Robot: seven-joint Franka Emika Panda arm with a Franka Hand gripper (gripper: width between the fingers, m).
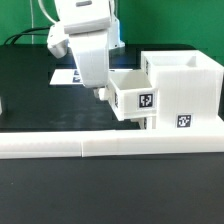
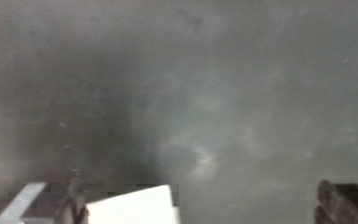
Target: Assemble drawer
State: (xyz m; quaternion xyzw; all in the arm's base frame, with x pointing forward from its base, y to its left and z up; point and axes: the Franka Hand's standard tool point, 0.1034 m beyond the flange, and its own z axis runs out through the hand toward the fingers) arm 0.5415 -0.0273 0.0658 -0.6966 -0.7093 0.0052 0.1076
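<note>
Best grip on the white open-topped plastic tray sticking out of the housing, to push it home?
Probably no pinch: press the white plastic tray's left end face, coming from the exterior view's left where the gripper hangs. The tray already sits partway in the tall white housing.

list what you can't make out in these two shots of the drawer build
- Pincer tips: in the exterior view too small and dark to tell open from shut, or whether they touch the tray.
- Housing inside: hidden by its own walls in the exterior view.
- Marker board: mostly hidden behind the arm.
- Wrist view: blurred; fingers cut off by the picture's edge, and the white corner between them cannot be identified.
</note>
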